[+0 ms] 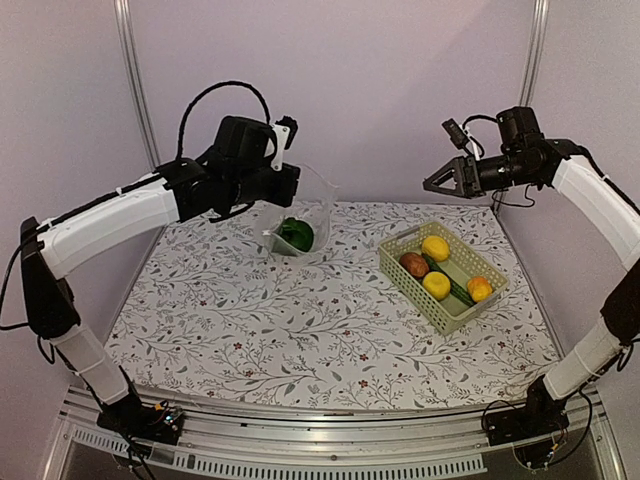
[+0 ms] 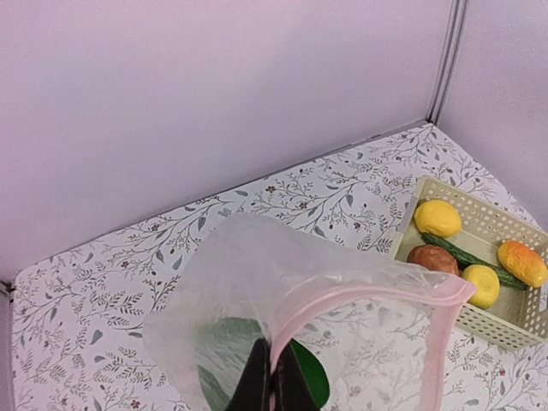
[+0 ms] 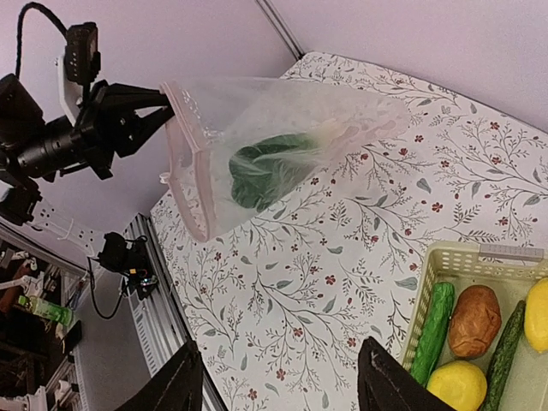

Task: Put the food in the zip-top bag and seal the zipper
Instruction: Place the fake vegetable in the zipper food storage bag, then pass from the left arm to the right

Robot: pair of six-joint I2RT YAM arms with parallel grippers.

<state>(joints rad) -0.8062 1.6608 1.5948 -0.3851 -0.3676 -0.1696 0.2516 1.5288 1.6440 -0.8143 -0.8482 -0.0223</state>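
Note:
My left gripper (image 1: 283, 188) is shut on the pink zipper (image 2: 360, 289) and holds the clear zip-top bag (image 1: 303, 210) above the table's far side, mouth open. The green vegetable (image 1: 296, 234) lies inside the bag; it also shows in the left wrist view (image 2: 314, 378) and right wrist view (image 3: 264, 168). My right gripper (image 1: 432, 184) is open and empty, raised above the far end of the basket. Two yellow fruits (image 1: 435, 247) (image 1: 436, 285), the reddish-brown one (image 1: 413, 264), the orange piece (image 1: 479, 288) and the dark cucumber (image 1: 452, 281) lie in the basket.
The pale green lattice basket (image 1: 408, 288) stands at the right on the flowered tablecloth. Lilac walls close the back and sides, with metal posts in the corners. The right wrist view shows the table's near rail (image 3: 163, 300) and cables beyond it.

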